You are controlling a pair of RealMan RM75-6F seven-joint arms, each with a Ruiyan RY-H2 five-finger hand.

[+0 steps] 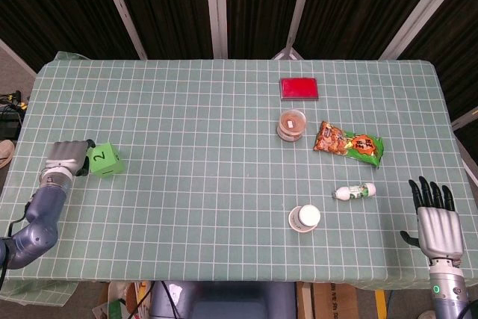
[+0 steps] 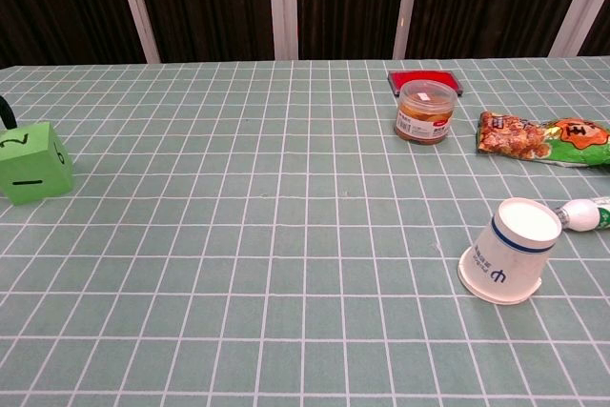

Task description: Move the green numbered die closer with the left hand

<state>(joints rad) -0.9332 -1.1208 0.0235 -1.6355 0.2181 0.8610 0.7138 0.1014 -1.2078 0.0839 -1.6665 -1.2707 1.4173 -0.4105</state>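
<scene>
Green die (image 1: 104, 160) sat at the far left of the checked table (image 1: 187, 184), a little nearer than the middle, with a black 2 on its upper face in the head view. The left hand (image 1: 66, 158) pressed against the die's left side, its fingers curled round that side so that the die looked gripped; the grey forearm ran down toward the near left corner. At the near right corner, just inside the table edge, the right hand (image 1: 435, 218) stood with its dark fingers straight and apart, holding nothing. Toward the far right lay a flat red box (image 1: 299, 88), and just nearer it stood a small lidded jar (image 1: 291, 124). To the right of the jar lay a snack packet (image 1: 348, 142), orange at one end and green at the other. Nearer still lay a little white bottle (image 1: 355, 192) on its side, and an upturned paper cup (image 1: 305, 219) stood left of it and closer.

In the chest view the die (image 2: 33, 161) rested on the table at the left edge, a 2 on top and a dash on the front face. Only a dark sliver of a finger showed at its upper left, so the grip could not be judged there. The jar (image 2: 425, 111), the red box (image 2: 426, 77) behind it, the packet (image 2: 538, 139), the cup (image 2: 510, 251) and the bottle (image 2: 586, 213) stood on the right.
</scene>
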